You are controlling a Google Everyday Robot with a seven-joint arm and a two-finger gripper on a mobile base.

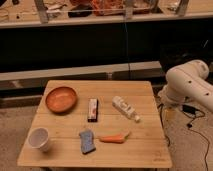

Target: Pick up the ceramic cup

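In the camera view, the ceramic cup [39,139] stands upright at the near left corner of the wooden table [145,152], close to both edges. Only the white robot arm [189,84] shows, bulking at the right beyond the table. The gripper is out of frame past that side, its fingers spread wide and holding nothing from the table. The main risk is probably the long reach across the table. The cup sits so near the edge that a clumsy touch on its tapered wall could tip it or push it off, and smooth ceramic may slip from a shallow pinch. A low sweep from the right could also clip the blue sponge [87,141] and the carrot [113,138], which lie between arm and cup, or the white bottle [125,108] lying on its side further back. The orange-brown bowl [61,99] and a small dark packet [93,109] lie behind and well apart from the cup, so coming down from above looks unobstructed.
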